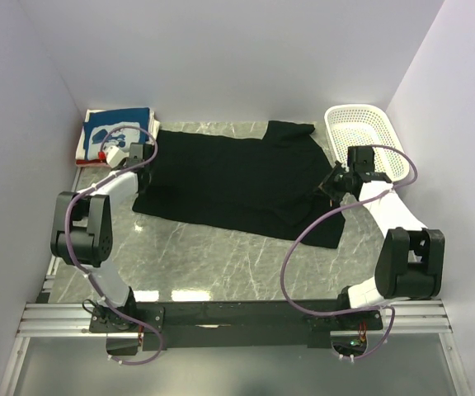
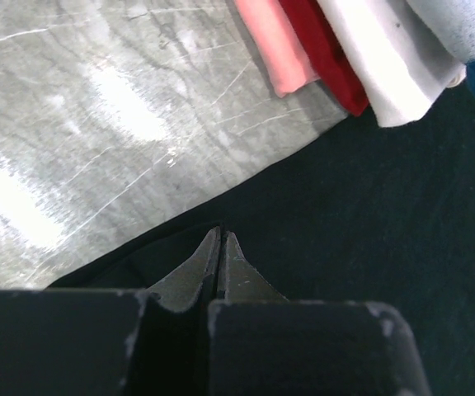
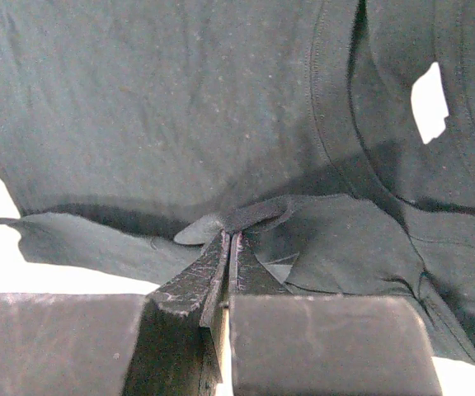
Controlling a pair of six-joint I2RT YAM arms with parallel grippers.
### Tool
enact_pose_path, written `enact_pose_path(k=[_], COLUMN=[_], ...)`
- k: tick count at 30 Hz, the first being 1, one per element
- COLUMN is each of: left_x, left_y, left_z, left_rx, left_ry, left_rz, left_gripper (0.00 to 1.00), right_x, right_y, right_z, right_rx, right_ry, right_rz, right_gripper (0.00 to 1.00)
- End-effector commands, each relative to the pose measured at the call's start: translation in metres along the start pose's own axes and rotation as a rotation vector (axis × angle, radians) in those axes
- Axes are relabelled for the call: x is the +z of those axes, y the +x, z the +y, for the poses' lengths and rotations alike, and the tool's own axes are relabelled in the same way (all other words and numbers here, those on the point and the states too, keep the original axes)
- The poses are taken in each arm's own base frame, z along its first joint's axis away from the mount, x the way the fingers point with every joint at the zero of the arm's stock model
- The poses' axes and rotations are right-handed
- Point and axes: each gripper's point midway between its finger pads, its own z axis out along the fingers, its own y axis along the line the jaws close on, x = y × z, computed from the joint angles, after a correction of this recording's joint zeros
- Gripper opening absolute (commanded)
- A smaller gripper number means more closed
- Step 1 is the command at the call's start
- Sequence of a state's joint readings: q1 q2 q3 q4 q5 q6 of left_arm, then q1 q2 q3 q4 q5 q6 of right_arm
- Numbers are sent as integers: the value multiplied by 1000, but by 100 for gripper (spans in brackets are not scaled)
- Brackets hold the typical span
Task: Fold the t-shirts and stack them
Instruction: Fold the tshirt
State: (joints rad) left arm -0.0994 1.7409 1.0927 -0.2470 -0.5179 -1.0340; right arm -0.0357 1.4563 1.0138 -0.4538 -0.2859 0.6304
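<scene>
**Both grippers closed on the black shirt's ends**

At the table's (image 1: 221,264) far left corner, your stack (image 1: 115,136) of folded shirts is lying with the blue-and-white one on top; the left wrist view is showing pink, red and white layers beneath it.

Just beside the stack, your left gripper (image 1: 143,161) is sitting low over the left end of the black shirt (image 1: 229,177). Its fingers (image 2: 209,264) are pressing fully together, tips right at the shirt's edge where the cloth is meeting bare marble. Whether any cloth is caught between them, you cannot tell from this view.

The black shirt is lying spread across the middle of the table, running from the stack almost to the basket (image 1: 361,132), with its right part rumpled and doubled over.

Your right gripper (image 1: 334,183) is closed at that right end. Its fingers (image 3: 196,276) are pinching a small fold of the black cloth, which is bunching up at the tips. The collar and its white label (image 3: 429,103) are showing just beyond.

The white basket is standing at the far right corner, next to the right arm.
</scene>
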Motion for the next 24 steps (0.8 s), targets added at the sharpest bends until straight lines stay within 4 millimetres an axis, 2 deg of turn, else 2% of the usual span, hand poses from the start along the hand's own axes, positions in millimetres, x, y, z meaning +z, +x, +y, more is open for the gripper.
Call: enact_pose_path(k=[1, 4, 5, 6, 7, 9, 10, 11, 13, 15, 17, 18, 19, 21, 22, 24], left_x=[2, 5, 6, 7, 6, 5, 3, 0, -11, -24, -31, -36, -39, -43, -45, -50], left_y=[-13, -12, -15, -16, -15, -18, -18, -20, -26, -27, -24, -20, -18, -8, -5, 3], left_z=[-19, -22, -23, -24, -25, -26, -30, -32, -34, -33, -31, -25, -22, -12, -11, -6], left_rx=[-12, -5, -9, -11, -8, -2, -5, -11, -18, -32, -46, -58, -63, -78, -78, -83], left_ry=[51, 69, 76, 86, 96, 122, 146, 160, 204, 238, 255, 256, 262, 254, 260, 260], left_rz=[-20, -8, -6, 0, 6, 12, 21, 17, 5, 9, 22, 27, 30, 39, 43, 46], left_gripper=[2, 4, 10, 21, 27, 39, 51, 56, 66, 67, 68, 68, 68, 68, 68, 68], right_x=[-1, 4, 5, 7, 11, 15, 15, 15, 16, 13, 11, 11, 15, 14, 17, 18], right_y=[-18, -19, -21, -25, -23, -30, -34, -37, -39, -38, -30, -24, -11, -1, 9, 20], right_z=[15, 15, 17, 19, 16, 20, 23, 23, 23, 24, 20, 20, 10, 5, -5, -6], right_rx=[-10, -9, -10, -8, -3, -7, -8, -8, -15, -21, -25, -34, -32, -38, -34, -49], right_ry=[-57, -58, -64, -64, -56, -54, -52, -47, -42, -43, -42, -44, -26, -20, -4, -5], right_rz=[-51, -43, -44, -46, -31, -28, -36, -39, -41, -49, -49, -48, -29, -34, -24, -29], right_gripper=[0, 0, 0, 3, 3, 22, 31, 45, 53, 54, 54, 54, 54, 54, 53, 52])
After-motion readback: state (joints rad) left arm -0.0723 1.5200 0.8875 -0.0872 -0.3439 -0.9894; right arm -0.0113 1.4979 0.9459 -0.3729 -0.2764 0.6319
